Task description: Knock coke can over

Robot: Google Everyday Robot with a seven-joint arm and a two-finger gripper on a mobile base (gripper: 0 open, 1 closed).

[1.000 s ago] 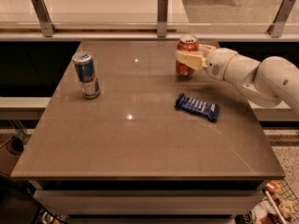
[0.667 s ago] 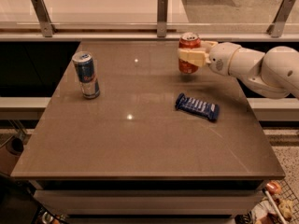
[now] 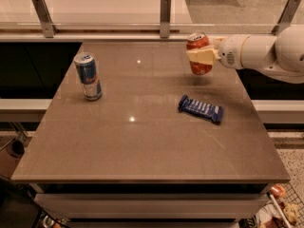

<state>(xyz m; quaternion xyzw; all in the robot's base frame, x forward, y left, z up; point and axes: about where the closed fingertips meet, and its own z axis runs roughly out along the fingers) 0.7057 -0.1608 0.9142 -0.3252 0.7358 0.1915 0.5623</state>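
The coke can (image 3: 200,69) is red-orange with a silver top and is held above the far right of the brown table (image 3: 142,146). It leans slightly and seems to hang just above the surface. My gripper (image 3: 196,56) reaches in from the right and is shut on the can's middle. A cream finger (image 3: 203,56) crosses the can's front; the other finger is hidden behind it. The white arm (image 3: 266,53) extends off the right edge.
A tall, slim blue-and-silver can (image 3: 89,76) stands upright at the left of the table. A flat blue snack bar wrapper (image 3: 201,109) lies right of centre, just in front of the coke can. A railing with metal posts (image 3: 165,9) runs behind the table.
The gripper and the coke can have moved slightly to the right and up from the table. The can now leans a little. The blue can and the wrapper have not moved.
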